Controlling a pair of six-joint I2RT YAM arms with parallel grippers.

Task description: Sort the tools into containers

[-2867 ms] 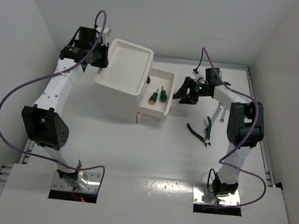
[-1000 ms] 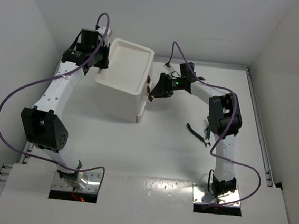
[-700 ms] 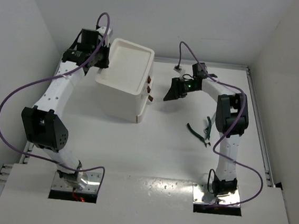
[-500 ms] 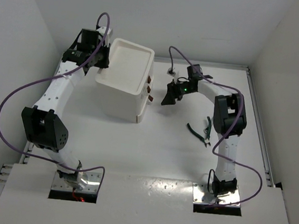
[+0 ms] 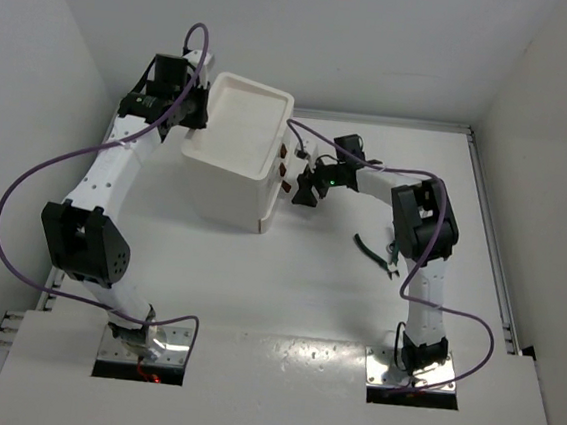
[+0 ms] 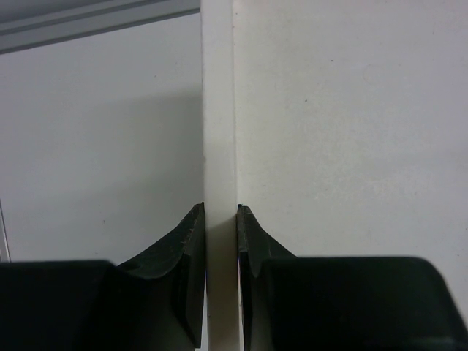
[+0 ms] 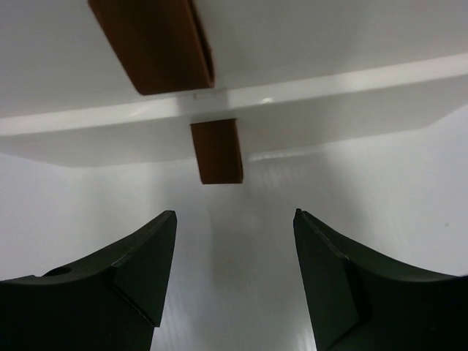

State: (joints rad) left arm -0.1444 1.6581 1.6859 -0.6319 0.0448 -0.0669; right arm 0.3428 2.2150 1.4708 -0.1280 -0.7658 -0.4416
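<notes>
Low on the table [image 5: 287, 283], just left of the right arm's upright part, lie green pliers [image 5: 370, 249], well apart from the drawer unit [image 5: 228, 182]. Farther up, the right gripper [image 5: 306, 191] faces 1 brown handle [image 7: 217, 150] on the shut drawers, jaws spread, holding nothing. Far left, the left gripper [image 5: 194, 116] pinches the tray rim [image 6: 218, 110].

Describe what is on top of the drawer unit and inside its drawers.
On top: a white tray, nothing visible in it. The drawers are shut; only brown handles show, so their contents are hidden.
</notes>
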